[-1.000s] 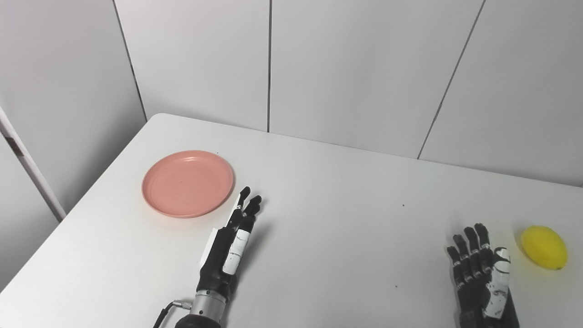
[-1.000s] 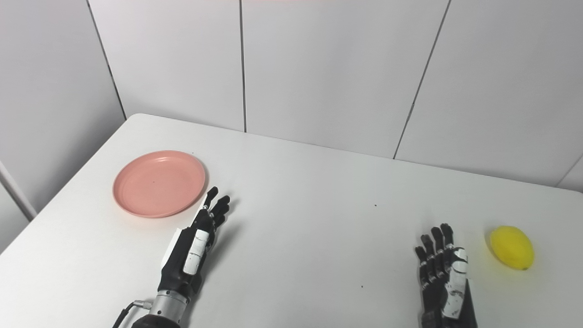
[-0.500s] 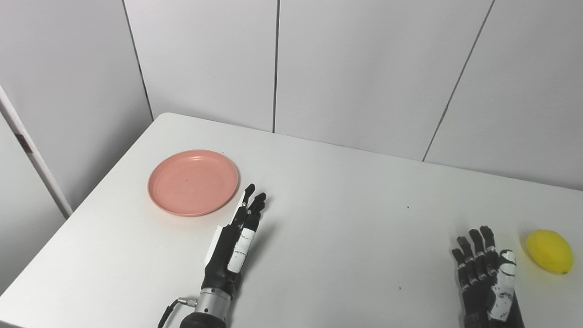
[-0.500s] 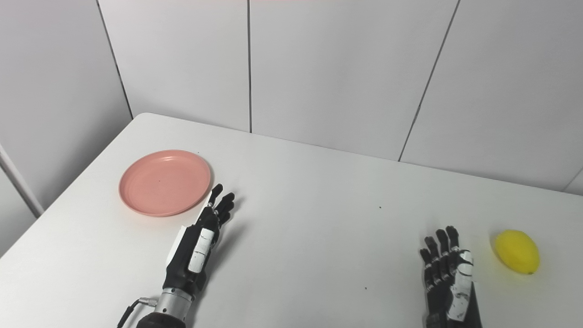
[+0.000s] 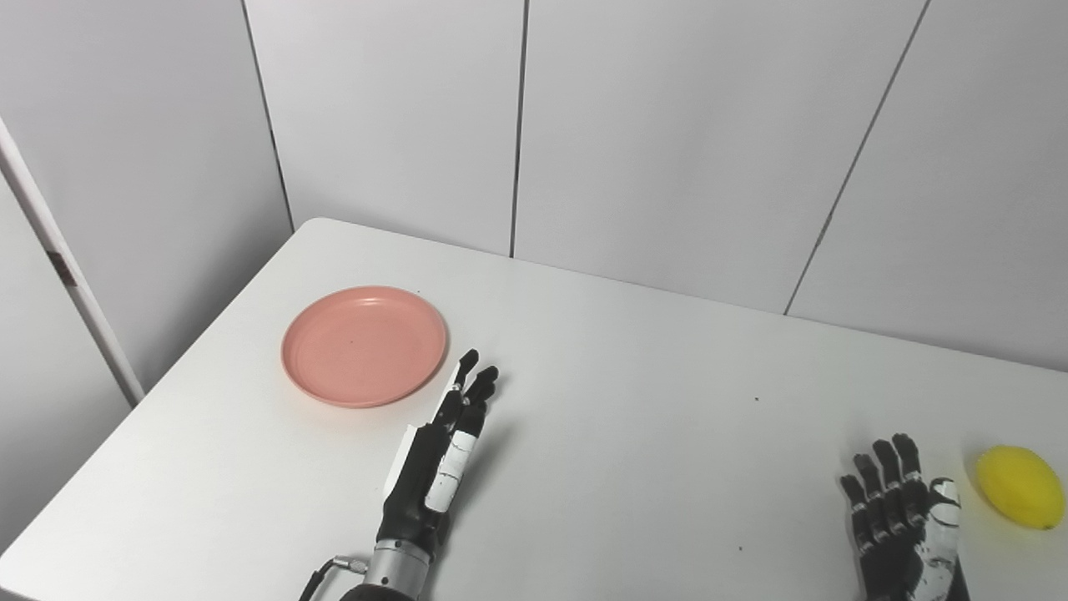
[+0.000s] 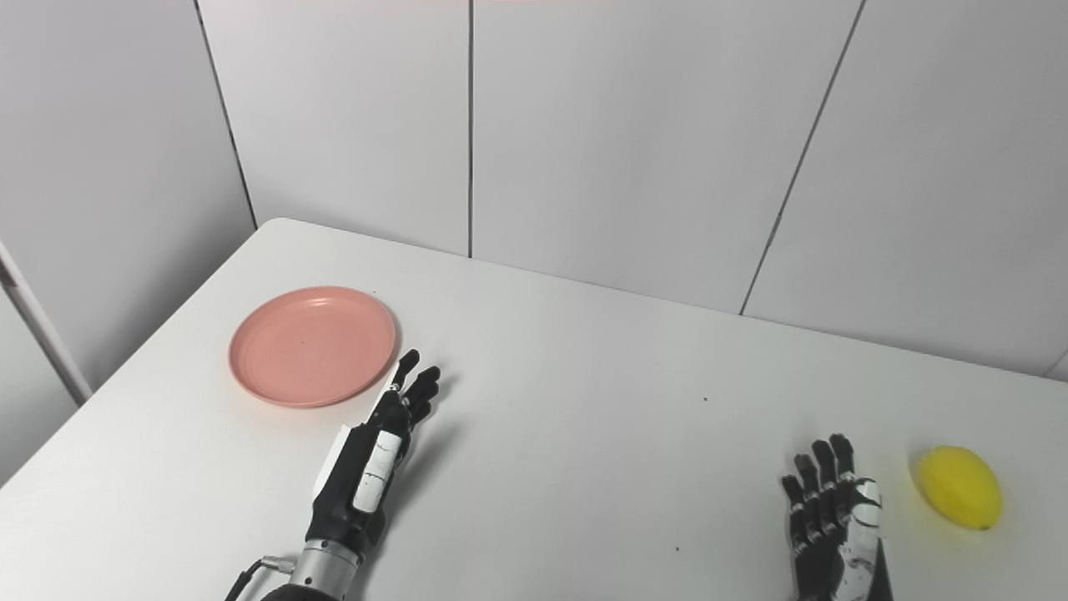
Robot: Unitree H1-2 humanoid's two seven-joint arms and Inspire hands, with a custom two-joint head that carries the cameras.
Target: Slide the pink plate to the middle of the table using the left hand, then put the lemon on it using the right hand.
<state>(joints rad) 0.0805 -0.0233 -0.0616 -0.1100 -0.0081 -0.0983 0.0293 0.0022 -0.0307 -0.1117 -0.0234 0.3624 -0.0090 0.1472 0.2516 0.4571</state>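
White counter [image 5: 634, 434], backed by grey wall panels [image 5: 667, 133].

Pink plate [image 5: 364, 346]: empty, flat on the counter's left part, near the far-left corner.

Lemon [image 6: 959, 487]: yellow, lying on the counter near its right edge, well apart from the plate.

Left hand [image 5: 438, 455]: black with white patches, turned on edge over the counter, fingers straight and together, holding nothing; fingertips [image 5: 477, 376] just beside the plate's right rim, not touching it.

Right hand [image 6: 830, 522]: palm up, fingers extended and slightly spread, holding nothing, near the lemon's left side and apart from it.
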